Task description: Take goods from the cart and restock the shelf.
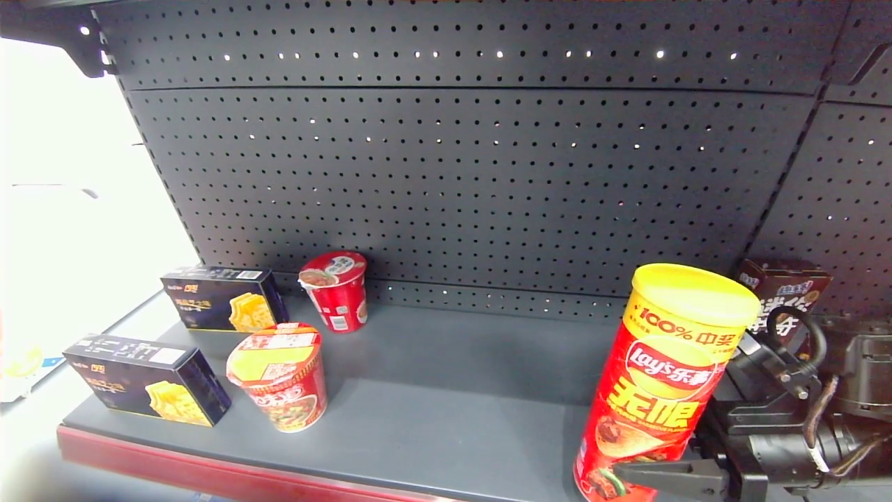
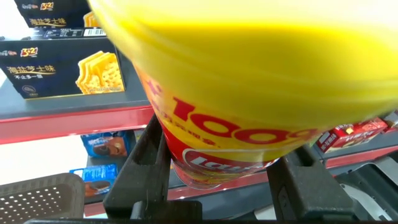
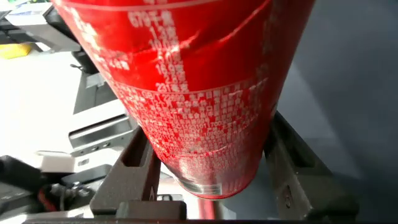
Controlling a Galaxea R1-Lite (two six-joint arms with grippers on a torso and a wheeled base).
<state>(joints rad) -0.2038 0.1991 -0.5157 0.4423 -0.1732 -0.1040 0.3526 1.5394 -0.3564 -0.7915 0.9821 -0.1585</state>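
Head view: the right gripper [image 1: 672,453] clamps a tall chips can [image 1: 662,376], which is tilted over the front right of the shelf [image 1: 453,397]. Left wrist view: the left gripper [image 2: 221,180] grips a second chips can [image 2: 249,81] before the shelf's red edge. Right wrist view: fingers [image 3: 134,168] straddle the can's lower body. If it is released while tilted, it would likely topple off the front.

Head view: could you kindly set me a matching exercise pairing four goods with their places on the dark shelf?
Things: 1 tall red yellow-lidded chips can; 2 yellow-lidded red noodle cup; 3 red-lidded red noodle cup; 4 brown carton.
Places: A near the grey shelf's front edge; B far right, by the perforated back panel; C in the right gripper; D rear, left of centre.
Pairs: 1-C, 2-A, 3-D, 4-B.
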